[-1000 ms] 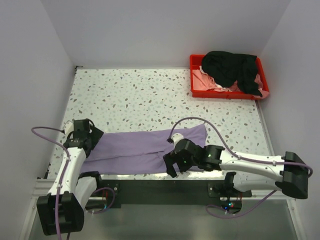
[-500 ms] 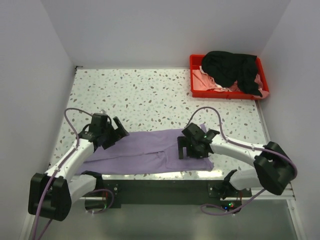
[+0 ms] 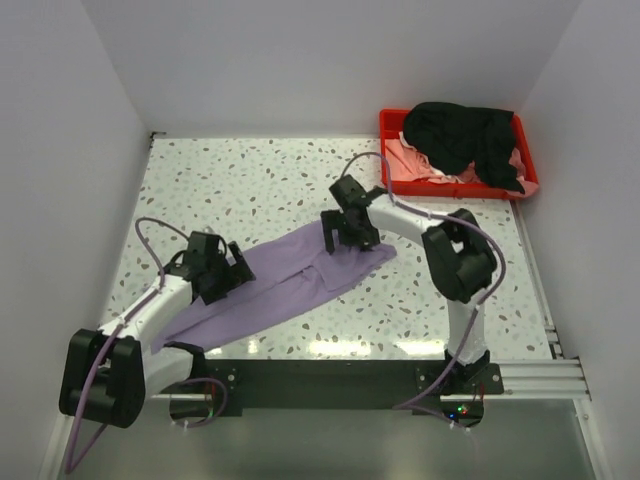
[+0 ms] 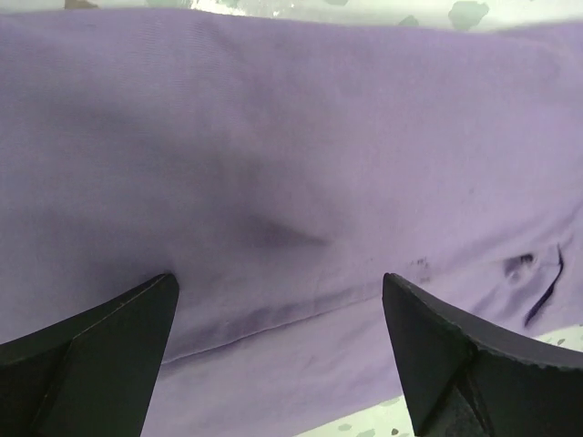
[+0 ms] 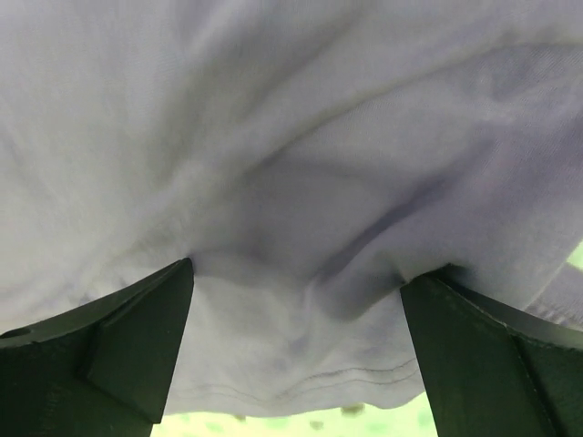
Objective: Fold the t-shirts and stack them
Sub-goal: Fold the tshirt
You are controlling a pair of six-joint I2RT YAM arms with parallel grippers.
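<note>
Dragging the t-shirt with my open right fingers: my left fingers are low over the near-left half of the lavender t-shirt, and my right fingers are at its far-right end.
Left fingers: spread wide, with only flat purple cloth in the gap between them. I cannot tell whether the tips touch it.
Right fingers: spread wide too. The cloth bulges in soft folds into the gap between them, and a stitched hem shows just below. Nothing is pinched.
Lavender t-shirt, place: on the counter, reaching from close to the near-left corner up to about the middle.
Lavender t-shirt, long axis: diagonal, running from the near-left corner toward the far-right corner.
Lavender t-shirt, shape: a long narrow strip, broadest at its far-right end by my right fingers. The narrow near-left end passes behind my left arm.
Lavender t-shirt, lie: mostly flat, with one seam or fold line running along its length under my left fingers. The far-right end is rumpled.
Black t-shirt: heaped in the red tray at the far-right corner of the counter, with one end hanging over the tray's right rim.
Pale pink t-shirt: crumpled under the black one, showing along the tray's left and near sides.
Tray and lavender t-shirt: well apart.
</note>
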